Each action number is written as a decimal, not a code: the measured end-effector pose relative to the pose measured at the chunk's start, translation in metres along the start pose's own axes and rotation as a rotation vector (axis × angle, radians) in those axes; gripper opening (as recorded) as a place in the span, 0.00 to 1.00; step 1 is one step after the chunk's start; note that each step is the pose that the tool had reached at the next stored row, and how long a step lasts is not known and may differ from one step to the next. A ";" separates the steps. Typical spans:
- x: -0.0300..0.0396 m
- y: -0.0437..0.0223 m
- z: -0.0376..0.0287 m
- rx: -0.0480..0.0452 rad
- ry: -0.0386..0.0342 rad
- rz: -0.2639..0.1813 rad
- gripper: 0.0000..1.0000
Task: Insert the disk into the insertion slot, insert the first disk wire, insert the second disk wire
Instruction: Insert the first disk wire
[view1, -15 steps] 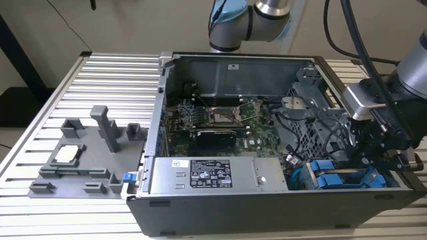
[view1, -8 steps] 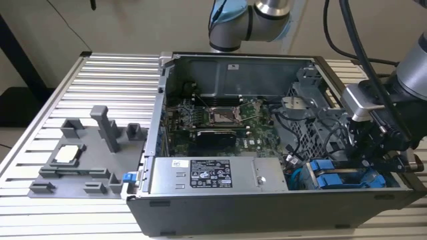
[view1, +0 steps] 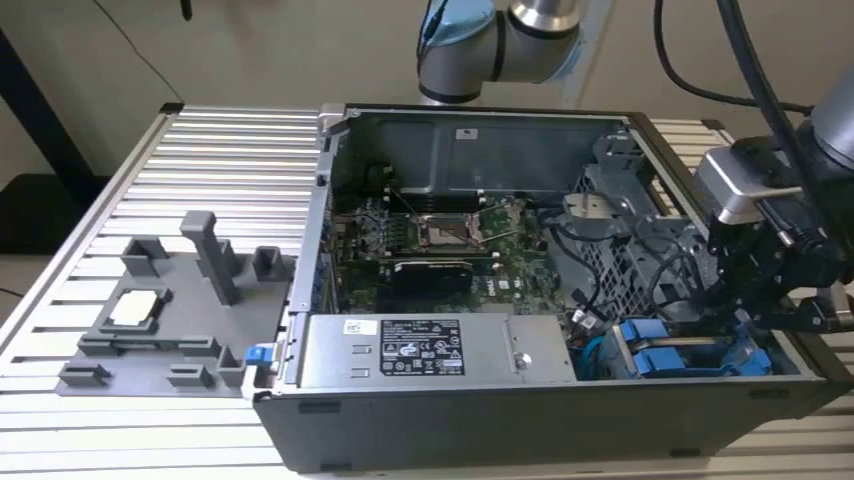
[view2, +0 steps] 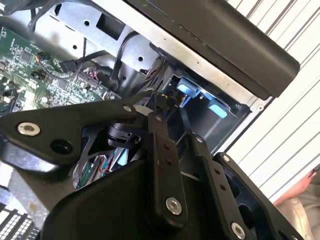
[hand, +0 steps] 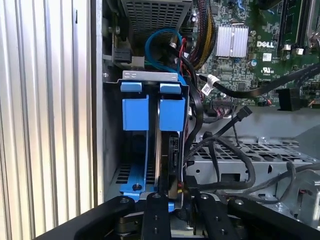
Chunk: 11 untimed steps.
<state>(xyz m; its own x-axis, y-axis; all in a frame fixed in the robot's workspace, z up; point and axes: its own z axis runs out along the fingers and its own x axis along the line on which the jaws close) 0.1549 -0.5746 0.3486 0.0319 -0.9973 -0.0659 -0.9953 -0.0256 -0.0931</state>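
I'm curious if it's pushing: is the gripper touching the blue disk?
Cannot tell. In the first wrist view the gripper sits right at the disk's end, with any gap hidden.

disk (hand: 172, 117) partly hidden behind gripper (hand: 177, 204), arm (view1: 501, 45) cut off in exterior view

The disk (hand: 171, 150) stands on edge in the insertion slot (hand: 150, 76), a grey metal drive cage in a corner of the open computer case (view1: 441, 425), in the bay nearer the motherboard (hand: 260, 55); only its dark narrow edge shows, clipped in a bright blue carrier (hand: 172, 114) whose handle end sits at the cage's mouth; a second blue carrier (hand: 135, 112) sits in the neighbouring bay; black wires (hand: 195, 107) run just beside the disk's edge; a blue wire (hand: 160, 35) loops beyond the cage; whether any is plugged in cannot be told.
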 end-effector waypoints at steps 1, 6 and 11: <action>-0.0003 -0.0004 -0.0038 0.0000 0.0002 0.000 0.27; -0.0017 -0.0019 -0.0246 0.0000 0.0000 0.000 0.27; -0.0025 -0.0031 -0.0378 0.0000 0.0000 0.000 0.27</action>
<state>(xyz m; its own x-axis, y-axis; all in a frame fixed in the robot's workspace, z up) 0.1544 -0.5746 0.3866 0.0319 -0.9973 -0.0659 -0.9953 -0.0256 -0.0930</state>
